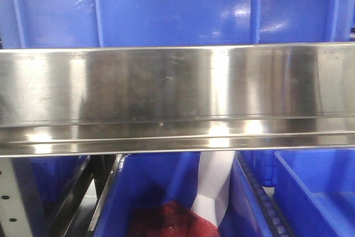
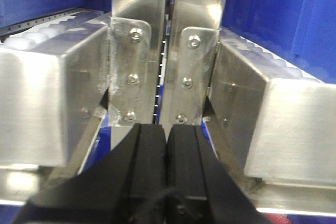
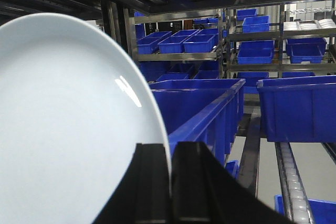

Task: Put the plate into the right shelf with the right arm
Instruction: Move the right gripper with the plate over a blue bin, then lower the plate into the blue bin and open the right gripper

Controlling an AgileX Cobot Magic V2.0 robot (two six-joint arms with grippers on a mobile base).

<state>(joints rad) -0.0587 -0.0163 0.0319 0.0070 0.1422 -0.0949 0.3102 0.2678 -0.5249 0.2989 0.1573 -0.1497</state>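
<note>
Storeroom: steel racks (image 1: 177, 92), blue bins (image 3: 296, 106)

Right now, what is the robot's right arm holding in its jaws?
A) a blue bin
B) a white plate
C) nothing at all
B: in the right wrist view, the white plate stands on edge with its rim pinched between the black jaws, and blue bins sit on the shelves behind it.

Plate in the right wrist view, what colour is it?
The plate is plain white, faintly bluish; best in the right wrist view.
</note>
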